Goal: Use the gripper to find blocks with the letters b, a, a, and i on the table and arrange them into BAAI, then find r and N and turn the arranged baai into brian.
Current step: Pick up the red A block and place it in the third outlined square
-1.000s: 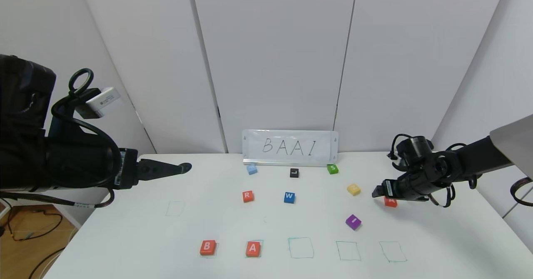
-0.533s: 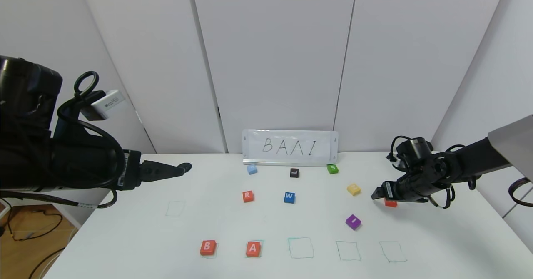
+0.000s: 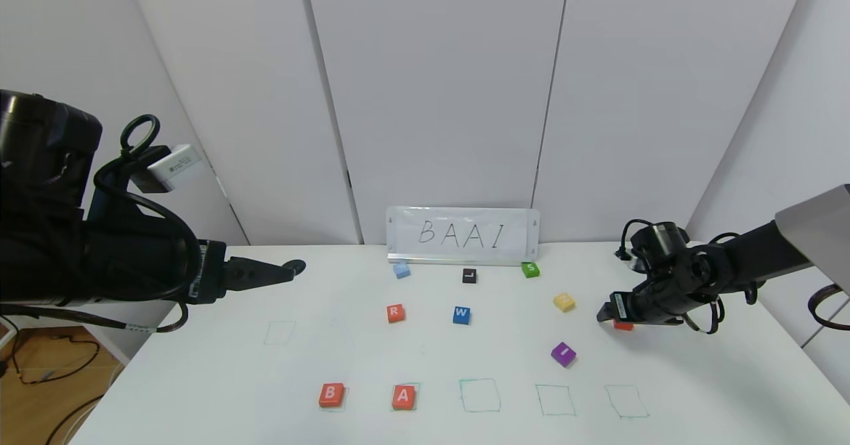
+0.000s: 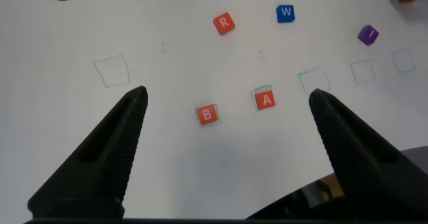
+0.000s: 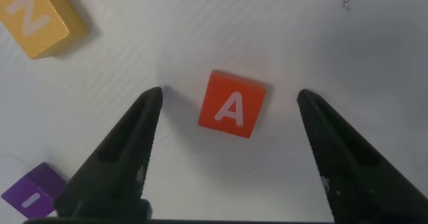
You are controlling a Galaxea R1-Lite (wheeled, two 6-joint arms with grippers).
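- The right end effector (image 5: 227,150) is lowered over the far right of the large white bench (image 3: 199,378), its fingers spread to either side of an orange-red square block lettered A (image 5: 232,104), with gaps visible on both sides.
- That block lies flat on the bench, near a yellow N block (image 5: 37,17) and a purple I block (image 3: 563,353).
- Orange-red B (image 3: 331,394) and A (image 3: 403,396) blocks are seated in the near row of drawn squares.
- The orange-red R block (image 3: 395,312) lies mid-bench.
- The left end effector (image 4: 224,144) is held spread above the bench's left side.
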